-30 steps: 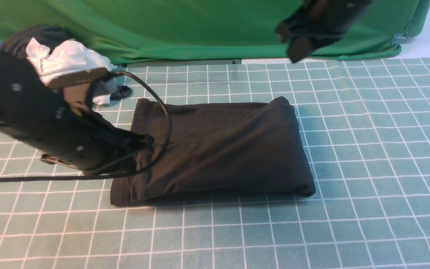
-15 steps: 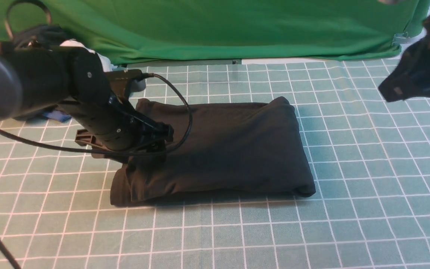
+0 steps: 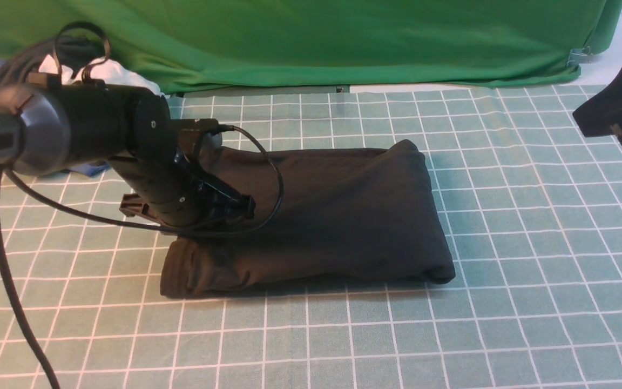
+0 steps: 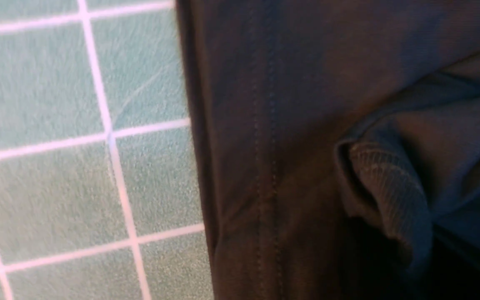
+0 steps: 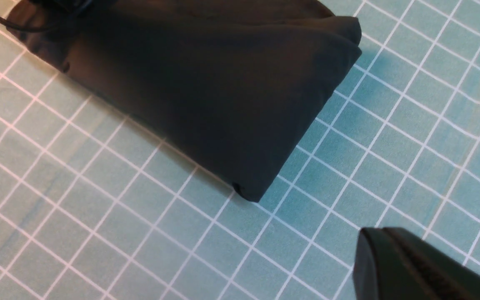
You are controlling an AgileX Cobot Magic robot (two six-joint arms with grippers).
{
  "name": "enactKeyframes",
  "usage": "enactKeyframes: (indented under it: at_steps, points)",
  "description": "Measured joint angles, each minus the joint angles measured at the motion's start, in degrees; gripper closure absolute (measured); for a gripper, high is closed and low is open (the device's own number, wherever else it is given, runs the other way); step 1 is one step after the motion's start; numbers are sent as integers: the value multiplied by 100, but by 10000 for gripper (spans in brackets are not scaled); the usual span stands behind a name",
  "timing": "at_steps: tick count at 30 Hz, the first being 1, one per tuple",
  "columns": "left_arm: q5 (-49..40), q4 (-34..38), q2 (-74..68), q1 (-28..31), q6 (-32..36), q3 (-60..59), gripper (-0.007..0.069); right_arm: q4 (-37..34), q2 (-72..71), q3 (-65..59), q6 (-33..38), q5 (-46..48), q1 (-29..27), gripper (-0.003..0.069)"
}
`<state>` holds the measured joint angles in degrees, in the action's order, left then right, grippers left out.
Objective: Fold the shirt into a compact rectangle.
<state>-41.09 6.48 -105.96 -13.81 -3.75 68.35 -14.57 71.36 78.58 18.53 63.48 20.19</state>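
Left gripper [image 3: 235, 204] is down on the left end of the shirt [image 3: 332, 210]; its jaws are hidden, so whether they pinch cloth cannot be told. Right gripper [image 5: 394, 250], clenched and empty, hangs well apart at about 2 o'clock. The shirt lies folded at the centre of the gridded mat [image 3: 532, 243], long axis 9-to-3 o'clock, looser end toward 9. Risk: lifting the left arm could drag a layer open.

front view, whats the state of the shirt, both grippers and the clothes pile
black shirt: folded into a rough rectangle, flat on the grid mat
left gripper: down on the shirt's left end, jaws unclear
right gripper: shut, empty, clear of the shirt
garment heap: loose, unfolded
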Motion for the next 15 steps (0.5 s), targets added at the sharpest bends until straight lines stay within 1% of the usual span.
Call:
enactKeyframes:
  at_steps: [1, 2, 7, 12, 15]
  points:
    - [-103, -11, 16, 0, 41, 69, 567, 7, 0, -3, 0, 0, 0, 657]
    - [-141, -20, 34, 0, 82, 115, 575, 7, 0, -8, 0, 0, 0, 657]
    - [-288, -216, 382, 0, 126, 333, 578, 7, 0, -35, 0, 0, 0, 657]
    - [-319, -845, 516, 0, 131, 371, 578, 7, 0, -35, 0, 0, 0, 657]
    - [-322, -1010, 396, 0, 131, 376, 578, 7, 0, -35, 0, 0, 0, 657]
